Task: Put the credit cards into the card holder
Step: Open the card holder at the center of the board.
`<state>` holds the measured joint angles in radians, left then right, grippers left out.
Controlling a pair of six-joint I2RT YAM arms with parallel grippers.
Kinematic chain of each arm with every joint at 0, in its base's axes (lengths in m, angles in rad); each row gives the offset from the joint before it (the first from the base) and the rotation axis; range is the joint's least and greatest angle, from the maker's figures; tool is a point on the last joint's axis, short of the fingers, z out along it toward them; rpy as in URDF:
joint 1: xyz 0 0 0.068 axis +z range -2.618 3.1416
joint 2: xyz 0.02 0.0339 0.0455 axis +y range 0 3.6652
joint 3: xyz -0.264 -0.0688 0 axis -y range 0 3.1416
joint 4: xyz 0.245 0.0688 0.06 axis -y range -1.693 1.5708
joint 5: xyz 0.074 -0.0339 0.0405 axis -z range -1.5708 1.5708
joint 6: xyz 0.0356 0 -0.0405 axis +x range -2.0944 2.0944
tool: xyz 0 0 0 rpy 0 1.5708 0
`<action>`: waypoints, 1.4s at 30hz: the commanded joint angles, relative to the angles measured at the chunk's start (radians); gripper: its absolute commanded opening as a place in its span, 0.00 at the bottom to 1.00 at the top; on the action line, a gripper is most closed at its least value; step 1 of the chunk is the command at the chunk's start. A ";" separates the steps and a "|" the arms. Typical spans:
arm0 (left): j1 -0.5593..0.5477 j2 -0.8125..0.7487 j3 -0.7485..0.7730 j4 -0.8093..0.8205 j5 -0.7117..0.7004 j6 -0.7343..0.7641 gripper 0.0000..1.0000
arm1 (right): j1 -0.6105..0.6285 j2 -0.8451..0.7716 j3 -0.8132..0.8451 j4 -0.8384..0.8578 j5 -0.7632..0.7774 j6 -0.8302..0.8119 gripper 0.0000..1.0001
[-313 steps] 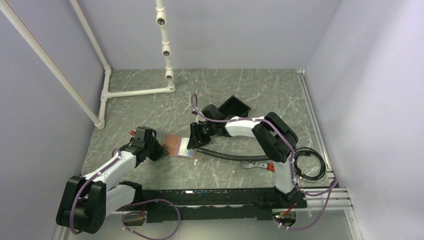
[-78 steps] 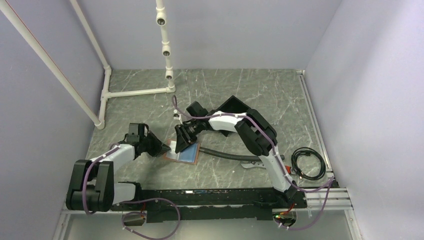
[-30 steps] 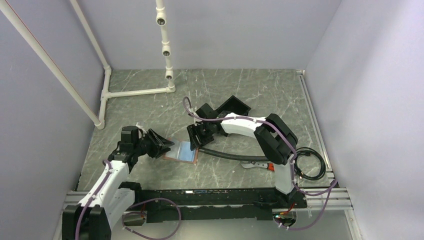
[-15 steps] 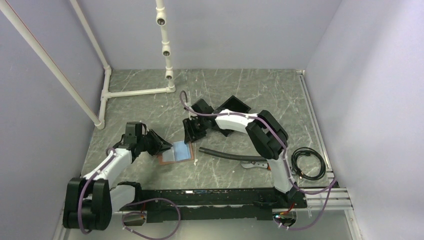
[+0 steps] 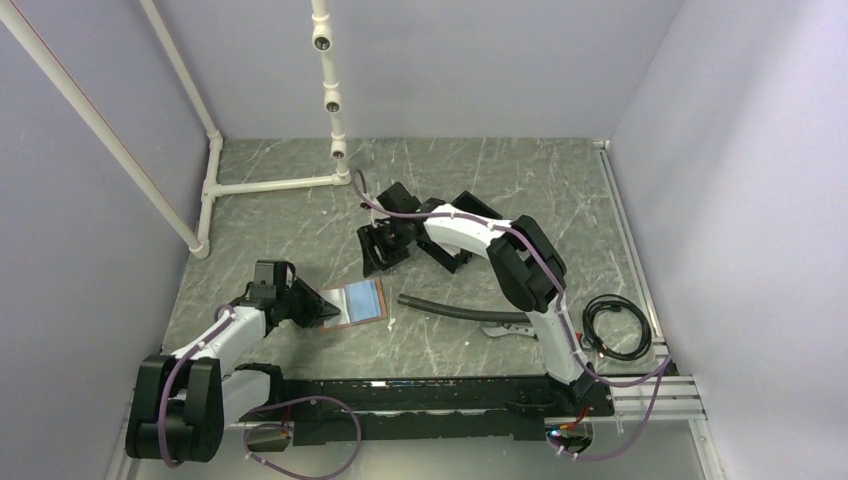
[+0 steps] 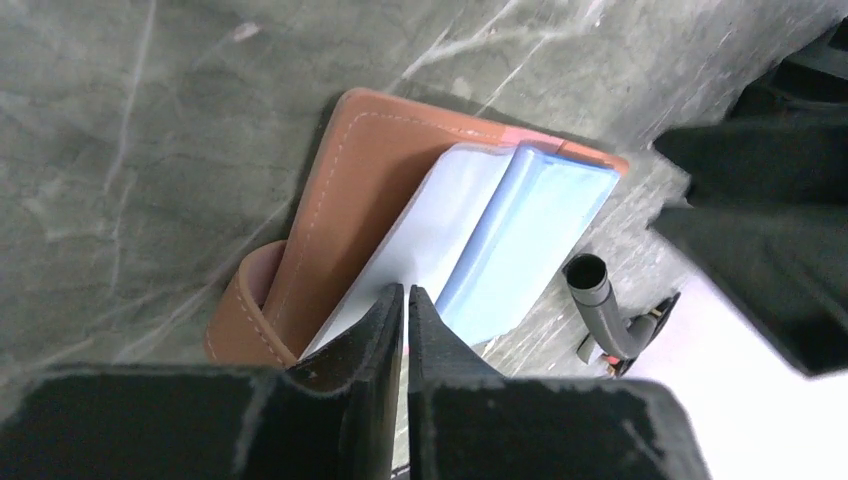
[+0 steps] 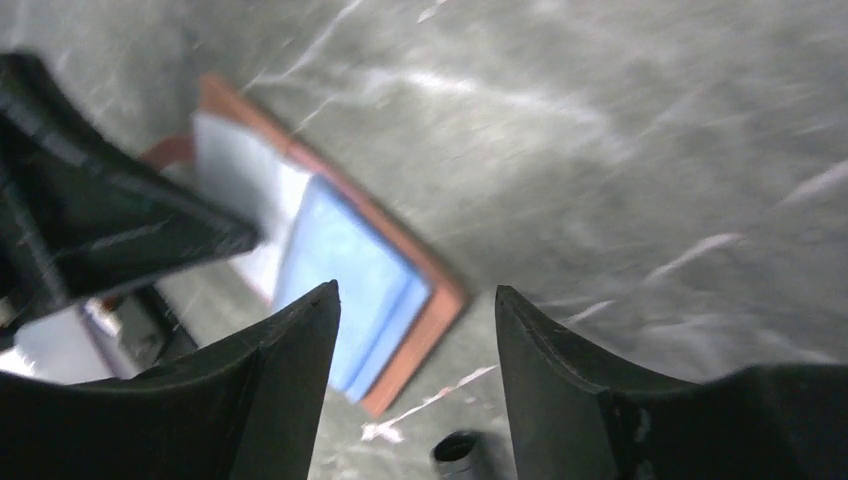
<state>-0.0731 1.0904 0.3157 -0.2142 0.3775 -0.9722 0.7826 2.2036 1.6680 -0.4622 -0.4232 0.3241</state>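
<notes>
The tan card holder (image 5: pixel 349 324) lies open on the table, left of centre. White and light blue credit cards (image 5: pixel 361 298) lie on it. In the left wrist view the card holder (image 6: pixel 350 190) carries a pale card (image 6: pixel 430 230) and a blue card (image 6: pixel 530 240). My left gripper (image 5: pixel 326 308) is shut, with its tips (image 6: pixel 405 292) on the pale card's near end; I cannot tell whether it pinches anything. My right gripper (image 5: pixel 375 252) is open and empty, raised behind the card holder. The right wrist view shows the blue card (image 7: pixel 340 270) and the leather rim (image 7: pixel 432 310) between its open fingers (image 7: pixel 415 290).
A black hose (image 5: pixel 460 308) lies just right of the card holder, with a red-handled tool (image 5: pixel 510 328) beyond it. A black box (image 5: pixel 476 210) sits behind the right arm. A cable coil (image 5: pixel 610 328) is at the right. A white pipe frame (image 5: pixel 270 185) stands at the back left.
My right gripper has drawn back from the card holder toward the far side. The card holder has turned and slid a little toward the near left with my left gripper.
</notes>
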 commanded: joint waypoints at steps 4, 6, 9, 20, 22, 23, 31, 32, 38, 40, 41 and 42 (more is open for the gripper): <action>0.008 0.017 0.002 -0.044 -0.101 0.028 0.06 | 0.079 -0.037 -0.130 0.205 -0.418 0.055 0.55; 0.010 0.041 0.000 -0.040 -0.105 0.024 0.00 | 0.073 -0.042 -0.208 0.346 -0.428 0.132 0.48; 0.012 0.069 -0.014 -0.037 -0.121 0.001 0.00 | 0.041 -0.023 -0.270 0.380 -0.401 0.164 0.43; 0.017 -0.030 -0.002 -0.156 -0.182 -0.025 0.00 | -0.030 -0.047 -0.391 0.344 -0.307 0.115 0.40; 0.021 -0.044 0.009 -0.179 -0.191 -0.020 0.00 | -0.026 -0.056 -0.379 0.325 -0.300 0.103 0.41; 0.021 -0.042 0.014 -0.187 -0.188 -0.016 0.00 | -0.022 -0.060 -0.366 0.307 -0.286 0.094 0.41; 0.022 -0.016 -0.022 -0.161 -0.156 -0.035 0.00 | 0.082 -0.102 -0.201 0.186 -0.216 0.088 0.53; 0.022 -0.019 -0.023 -0.164 -0.156 -0.036 0.00 | 0.084 -0.094 -0.199 0.214 -0.239 0.121 0.52; 0.022 -0.020 -0.012 -0.176 -0.168 -0.033 0.00 | 0.089 -0.018 -0.149 0.289 -0.278 0.232 0.36; 0.022 -0.012 -0.012 -0.172 -0.164 -0.030 0.00 | 0.089 -0.002 -0.135 0.299 -0.288 0.242 0.33; 0.022 -0.008 -0.012 -0.168 -0.161 -0.028 0.00 | 0.089 0.007 -0.127 0.299 -0.291 0.244 0.31; 0.022 -0.004 -0.012 -0.166 -0.159 -0.028 0.00 | 0.090 0.014 -0.123 0.305 -0.300 0.249 0.30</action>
<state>-0.0574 1.0527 0.3309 -0.3016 0.2993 -1.0176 0.8757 2.1910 1.4944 -0.2085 -0.7120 0.5297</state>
